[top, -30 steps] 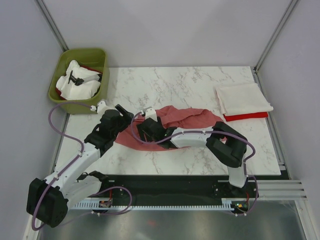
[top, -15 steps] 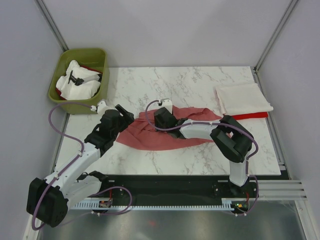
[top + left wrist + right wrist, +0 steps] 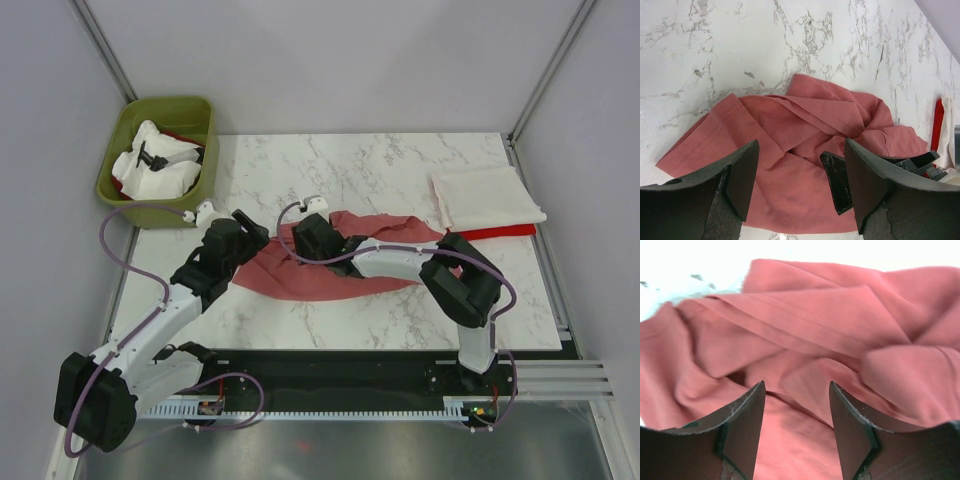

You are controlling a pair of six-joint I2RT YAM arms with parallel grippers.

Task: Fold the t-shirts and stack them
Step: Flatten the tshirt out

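Observation:
The dusty salmon-red t-shirt lies crumpled in the middle of the marble table. My left gripper is open and empty over its left end. In the left wrist view the shirt fills the space under the open left gripper. My right gripper is open just right of the left one, low over the shirt's folds. In its own view the right gripper holds nothing. The cream-white t-shirt lies folded on the bright red one at the right.
A green bin with white cloth and some red cloth stands off the table's back left corner. One finger of the right gripper shows close beside my left jaws. Metal frame posts rise at both back corners.
The right gripper has moved slightly toward the back, still over the shirt. The shirt has settled lower and flatter. The left arm has barely moved.

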